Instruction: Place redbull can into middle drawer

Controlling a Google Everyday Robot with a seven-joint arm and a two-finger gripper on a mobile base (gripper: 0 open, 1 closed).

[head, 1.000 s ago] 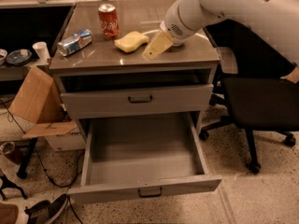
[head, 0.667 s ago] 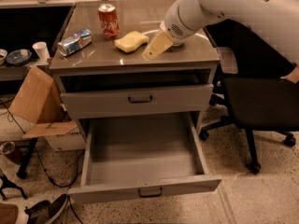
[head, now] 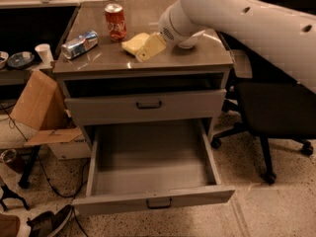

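Observation:
The redbull can [head: 80, 44] lies on its side at the left of the cabinet top [head: 197, 58]. The middle drawer [head: 153, 201] is pulled fully open below, and its plain grey inside holds nothing. My gripper [head: 149, 49] is over the middle of the cabinet top, well to the right of the redbull can and apart from it. It is next to a pale yellow object [head: 133, 43]. The white arm [head: 237, 14] reaches in from the upper right.
A red cola can [head: 115, 21] stands upright behind and to the right of the redbull can. The upper drawer [head: 148, 105] is shut. A cardboard box [head: 34, 107] stands to the left of the cabinet, and a black office chair [head: 271, 107] to its right. Cables lie on the floor at the left.
My gripper and arm have moved a little to the left, closer to the yellow object. The cans and drawers have not moved.

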